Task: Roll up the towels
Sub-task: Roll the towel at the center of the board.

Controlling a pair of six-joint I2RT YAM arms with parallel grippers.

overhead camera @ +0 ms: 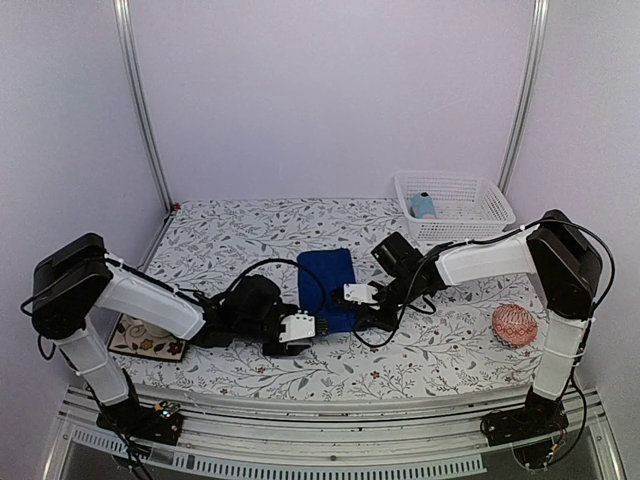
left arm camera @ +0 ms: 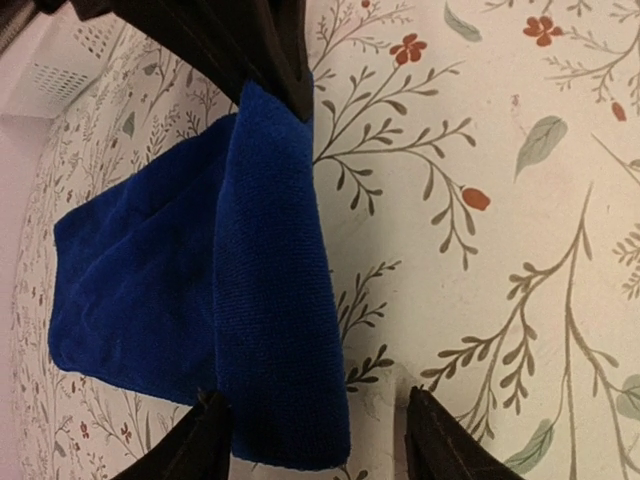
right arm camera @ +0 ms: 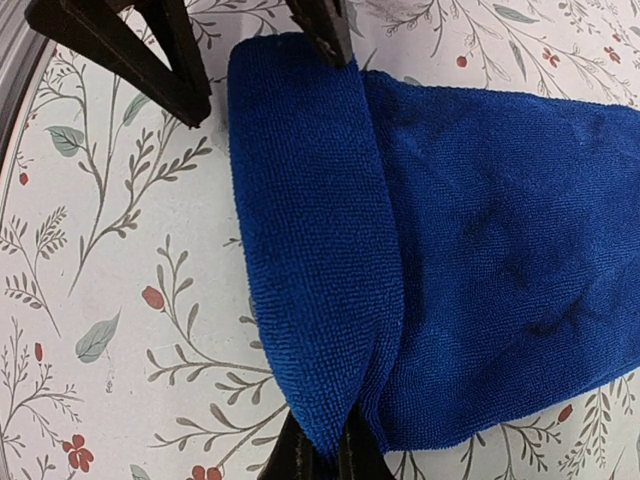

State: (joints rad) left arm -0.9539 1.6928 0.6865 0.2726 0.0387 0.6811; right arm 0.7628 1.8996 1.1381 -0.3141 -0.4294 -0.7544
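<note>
The royal-blue towel (overhead camera: 325,272) lies flat at the middle of the flowered surface (overhead camera: 230,235). In the top view its long axis runs from 12 to 6 o'clock. Its 6 o'clock end is turned over onto itself in a thick, rounded band that runs crosswise from 9 to 3 o'clock. The rest of the cloth spreads smooth towards 12, with a few soft creases. The pile looks fine and dense, and the colour is even.

The right claw (right arm camera: 325,455) is pinched together on the 3 o'clock end of that folded band. The left claw (left arm camera: 315,430) sits at the 9 o'clock end with its jaws apart. One finger (left arm camera: 190,445) is against the band's corner and the other stands on bare surface beside it.

A white basket (overhead camera: 480,212) at 1 o'clock holds a small light-blue object (overhead camera: 423,205), too small to make out further. A round pink-red ball (overhead camera: 514,325) rests at 4 o'clock, well apart from the towel.
</note>
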